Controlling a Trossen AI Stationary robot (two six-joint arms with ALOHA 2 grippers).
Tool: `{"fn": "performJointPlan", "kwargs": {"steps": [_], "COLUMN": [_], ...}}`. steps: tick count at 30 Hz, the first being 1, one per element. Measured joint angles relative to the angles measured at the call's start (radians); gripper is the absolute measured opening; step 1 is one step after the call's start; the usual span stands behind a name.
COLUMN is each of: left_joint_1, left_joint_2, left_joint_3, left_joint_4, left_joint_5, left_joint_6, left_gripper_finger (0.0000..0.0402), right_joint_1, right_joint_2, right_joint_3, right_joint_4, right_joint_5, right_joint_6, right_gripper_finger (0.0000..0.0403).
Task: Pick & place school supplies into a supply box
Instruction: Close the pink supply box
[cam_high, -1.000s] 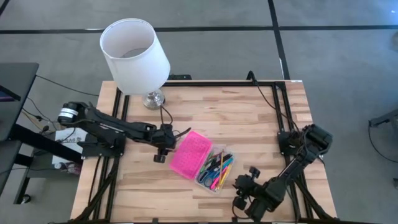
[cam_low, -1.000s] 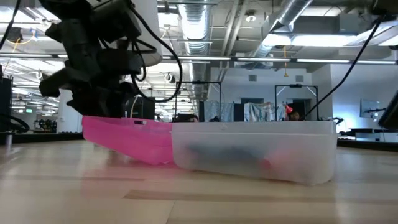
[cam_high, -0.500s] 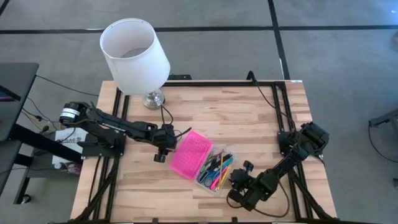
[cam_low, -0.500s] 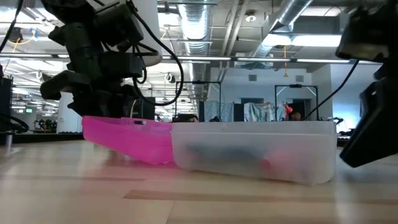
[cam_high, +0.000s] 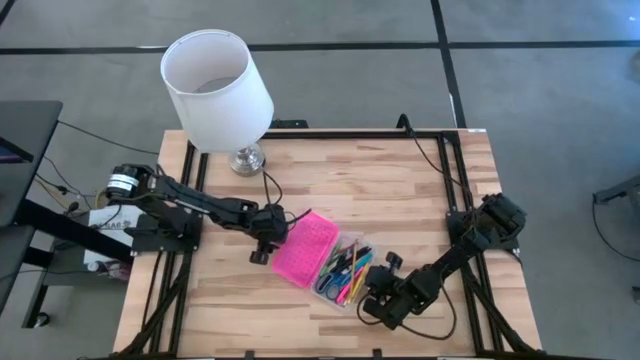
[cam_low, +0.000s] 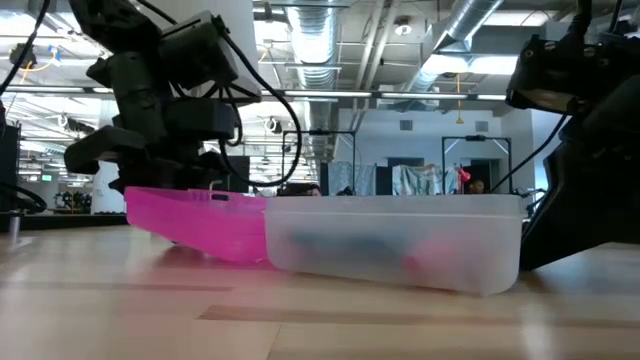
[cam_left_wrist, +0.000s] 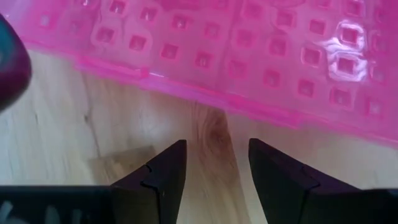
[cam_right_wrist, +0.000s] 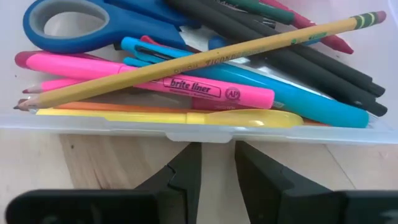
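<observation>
Sitting open at the middle of the pale plank table (cam_high: 400, 190) is the box (cam_high: 345, 270), its clear plastic base beside its bright pink lid (cam_high: 305, 247), which lies flat to the left. That lid is moulded in a grid of small raised squares, glossy and see-through, and the left wrist view shows its edge right up close over the wood grain. The left pincer (cam_high: 262, 238) is at the lid's left edge, its two dark angular fingers (cam_left_wrist: 158, 174) set moderately apart with bare wood between them, gripping nothing.

Over on the other side, the right pincer (cam_high: 375, 297) is low at the base's near right corner, its fingers (cam_right_wrist: 180, 171) narrow with only a slim gap, empty, tips just short of the clear wall.

Inside the base, a tidy heap: blue-handled scissors (cam_right_wrist: 81, 25) with a rounded loop, a yellow pencil (cam_right_wrist: 199, 59) lying diagonally across the pile, green-banded ferrule at one end and sharpened tip at the other. Under it a pink highlighter (cam_right_wrist: 186, 87) with "brite liner" readable on the barrel. Beside that, a light blue marker (cam_right_wrist: 298, 99), several matte black pens (cam_right_wrist: 298, 59), a yellow pen (cam_right_wrist: 174, 117) along the wall.

From table height the base looks frosted, colours blurred through it. At the table's far left stands a lamp (cam_high: 215, 85) with a white shade and a shiny metal foot.
</observation>
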Motion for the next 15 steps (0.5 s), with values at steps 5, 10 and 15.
{"fn": "performJointPlan", "kwargs": {"steps": [5,10,15], "left_joint_1": [0.0,0.0,0.0], "left_joint_2": [0.015,0.015,0.015], "left_joint_3": [0.0,0.019,0.043], "left_joint_4": [0.059,0.07,0.058], "left_joint_5": [0.0,-0.004,-0.007], "left_joint_6": [-0.008,-0.008,-0.007], "left_gripper_finger": [0.0168,0.0168,0.0168], "right_joint_1": [0.0,0.0,0.0], "right_joint_2": [0.0,0.0,0.0], "right_joint_3": [0.0,0.0,0.0], "right_joint_4": [-0.001,-0.002,-0.003], "right_joint_5": [-0.002,-0.015,-0.016], "right_joint_6": [-0.001,-0.001,-0.006], "right_gripper_finger": [0.0093,0.0093,0.0093]}}
